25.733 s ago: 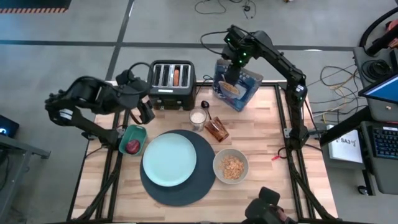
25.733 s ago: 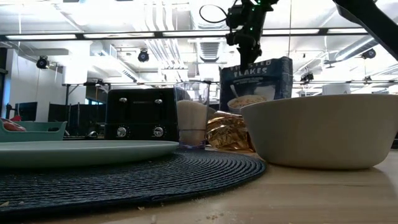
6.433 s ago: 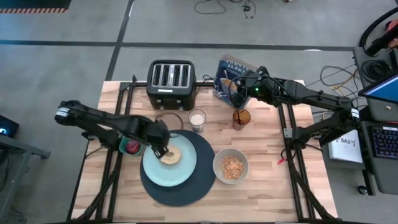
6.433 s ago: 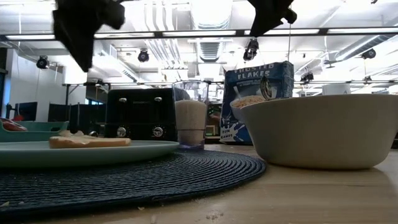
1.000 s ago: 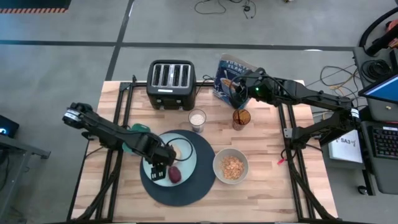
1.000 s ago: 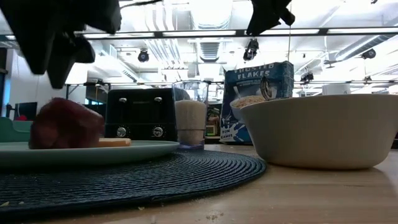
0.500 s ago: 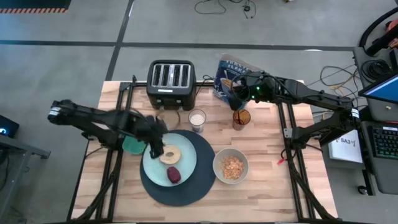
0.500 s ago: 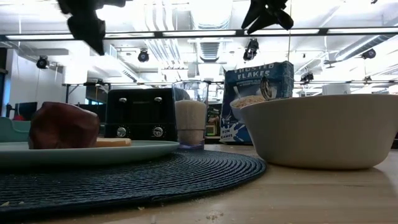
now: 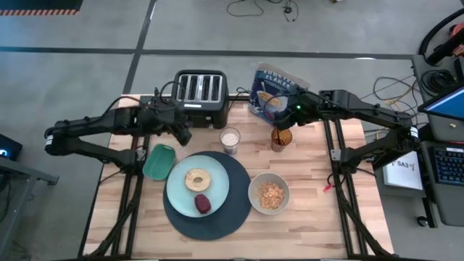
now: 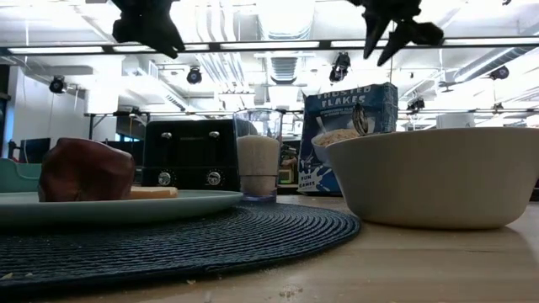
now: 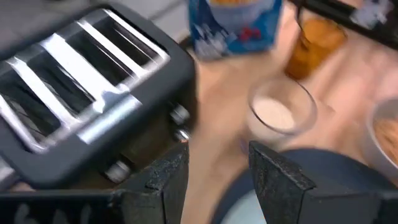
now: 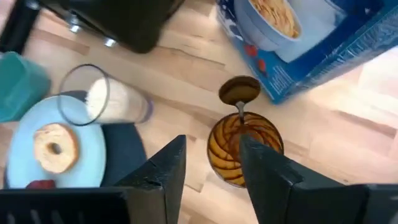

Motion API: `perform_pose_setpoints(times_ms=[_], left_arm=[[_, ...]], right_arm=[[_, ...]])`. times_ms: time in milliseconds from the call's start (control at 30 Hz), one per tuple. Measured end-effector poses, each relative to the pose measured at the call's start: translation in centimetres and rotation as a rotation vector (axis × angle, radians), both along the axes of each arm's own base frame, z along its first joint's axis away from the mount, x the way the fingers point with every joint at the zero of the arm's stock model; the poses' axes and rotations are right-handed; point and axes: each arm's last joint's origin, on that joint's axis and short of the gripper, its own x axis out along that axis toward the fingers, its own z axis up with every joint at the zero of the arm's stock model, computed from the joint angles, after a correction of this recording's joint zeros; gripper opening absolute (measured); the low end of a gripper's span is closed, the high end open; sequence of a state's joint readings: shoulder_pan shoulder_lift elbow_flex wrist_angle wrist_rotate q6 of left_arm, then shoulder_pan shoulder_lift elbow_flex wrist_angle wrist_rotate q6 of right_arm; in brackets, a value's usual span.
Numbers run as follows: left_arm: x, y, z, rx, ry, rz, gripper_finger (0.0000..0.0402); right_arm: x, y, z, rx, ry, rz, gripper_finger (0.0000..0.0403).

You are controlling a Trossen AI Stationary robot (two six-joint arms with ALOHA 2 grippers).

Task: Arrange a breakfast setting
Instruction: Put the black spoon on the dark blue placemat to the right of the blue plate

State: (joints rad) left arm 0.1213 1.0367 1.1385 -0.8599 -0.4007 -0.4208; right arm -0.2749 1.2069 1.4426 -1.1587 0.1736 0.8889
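Note:
The bagel [image 9: 196, 179] and the dark red fruit [image 9: 202, 204] lie on the pale blue plate [image 9: 217, 190], which rests on the dark blue mat [image 9: 225, 221]. The cream bowl [image 9: 269, 193] holds cereal at the mat's right. The dark spoon [image 12: 239, 93] stands in the amber glass [image 12: 244, 146], in front of the blue cereal box [image 9: 278, 87]. My left gripper [image 9: 181, 135] is open and empty, raised in front of the toaster. My right gripper [image 12: 211, 168] is open and empty above the amber glass.
The black toaster [image 9: 201, 90] stands at the far edge. A clear glass of milk [image 9: 230, 138] stands between the toaster and the plate. The small teal dish [image 9: 158, 161] lies left of the plate. Bare wood shows along the near edge.
My left gripper has risen from the plate beside the fruit and gone toward the far edge, to the toaster's front. The fruit is now on the plate next to the bagel. My right gripper has moved from above the cereal box toward the near edge, to above the amber glass.

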Motion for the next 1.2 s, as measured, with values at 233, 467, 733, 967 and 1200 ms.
perform_pose_setpoints(times_ms=[233, 467, 733, 967, 1200], left_arm=[[0.4, 0.6, 0.4, 0.088, -0.009, -0.008, 0.0146], [0.2, 0.4, 0.5, 0.073, -0.011, -0.041, 0.0146], [0.2, 0.3, 0.4, 0.036, -0.019, -0.045, 0.0145], [0.2, 0.3, 0.4, 0.033, -0.021, -0.042, 0.0145], [0.2, 0.3, 0.4, 0.03, -0.023, -0.039, 0.0145]], right_arm=[[1.2, -1.2, -1.6, -0.205, 0.198, 0.423, 0.0164], [0.6, -3.8, -2.4, -0.327, 0.305, 0.841, 0.0167], [0.2, -6.9, -4.1, -0.311, 0.221, 0.911, 0.0162], [1.4, -8.1, -6.4, -0.284, 0.17, 0.969, 0.0148], [2.3, -8.6, -7.6, -0.264, 0.183, 1.02, 0.0127]])
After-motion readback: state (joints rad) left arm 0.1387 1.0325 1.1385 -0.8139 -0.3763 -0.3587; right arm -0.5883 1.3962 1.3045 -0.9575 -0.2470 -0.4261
